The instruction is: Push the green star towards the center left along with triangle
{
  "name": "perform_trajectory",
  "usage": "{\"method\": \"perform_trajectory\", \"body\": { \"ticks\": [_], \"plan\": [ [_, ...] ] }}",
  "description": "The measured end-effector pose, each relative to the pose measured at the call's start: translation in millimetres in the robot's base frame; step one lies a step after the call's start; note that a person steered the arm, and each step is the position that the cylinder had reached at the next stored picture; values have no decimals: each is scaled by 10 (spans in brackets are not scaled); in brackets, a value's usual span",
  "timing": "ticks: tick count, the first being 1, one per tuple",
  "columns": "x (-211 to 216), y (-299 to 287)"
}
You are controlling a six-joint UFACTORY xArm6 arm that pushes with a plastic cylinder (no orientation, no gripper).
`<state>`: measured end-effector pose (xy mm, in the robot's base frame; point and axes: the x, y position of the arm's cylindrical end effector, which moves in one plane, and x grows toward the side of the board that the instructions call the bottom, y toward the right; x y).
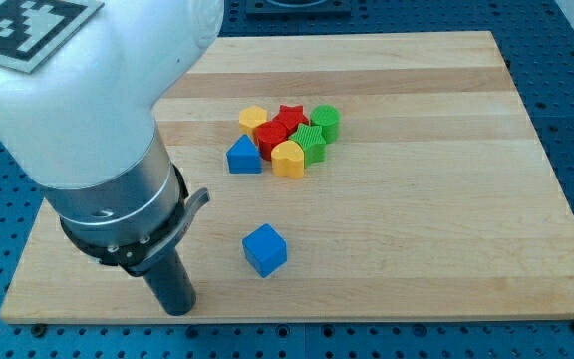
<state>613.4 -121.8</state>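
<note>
The green star (313, 144) lies in a tight cluster above the board's middle, touching a yellow block (288, 159) on its lower left and a green cylinder (325, 122) above it. The blue triangle (244, 156) sits at the cluster's left edge. The cluster also holds a red star (289, 117), a red block (272, 138) and a yellow hexagon (253, 120). My tip (179, 308) rests near the board's bottom left edge, far below and to the left of the cluster and left of a lone blue cube (265, 249).
The wooden board (436, 229) lies on a blue perforated table. The arm's large white and grey body (98, 130) covers the board's upper left part.
</note>
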Motion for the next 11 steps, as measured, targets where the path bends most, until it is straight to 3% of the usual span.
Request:
{"method": "perform_trajectory", "body": {
  "ticks": [2,3,4,5,7,10,11],
  "plan": [
    [-73,-27],
    [-305,-149],
    [-533,-677],
    [-953,-706],
    [-1410,-66],
    [-1410,1696],
    [-1589,2218]
  ]
}}
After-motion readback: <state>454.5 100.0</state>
